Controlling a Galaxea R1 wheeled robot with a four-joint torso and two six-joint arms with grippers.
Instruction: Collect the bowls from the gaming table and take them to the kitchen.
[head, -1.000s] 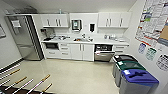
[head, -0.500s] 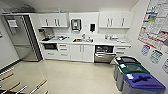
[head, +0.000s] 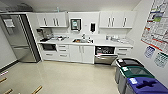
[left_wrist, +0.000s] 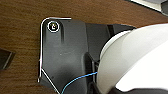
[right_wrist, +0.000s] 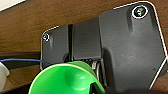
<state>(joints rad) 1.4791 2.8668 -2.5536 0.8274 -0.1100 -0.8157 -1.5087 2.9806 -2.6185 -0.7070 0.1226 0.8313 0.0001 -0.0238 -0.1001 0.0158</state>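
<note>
The kitchen lies ahead in the head view, with white cabinets (head: 52, 19), a white worktop (head: 106, 43), a steel sink (head: 81, 40) and dark wall dispensers (head: 75, 24). A white bowl (left_wrist: 135, 62) looms large in the left wrist view, with my left gripper (left_wrist: 117, 88) shut on its rim. In the right wrist view, my right gripper (right_wrist: 93, 86) is shut on the rim of a green bowl (right_wrist: 65, 78). Both bowls hang above a brown wood-grain surface (left_wrist: 20, 27). The gaming table is almost out of view.
A steel fridge (head: 18, 40) stands at the left. A dishwasher (head: 105, 54) under the worktop has its door ajar. Black (head: 128, 63), green (head: 136, 72) and blue (head: 147, 85) bins line the right wall under posters (head: 157, 27). The gaming table's wooden rod handles poke in at the lower left over pale floor (head: 75, 77).
The whole head view has shifted: the camera has moved closer to the kitchen counter, and the bins at the right now look larger.
</note>
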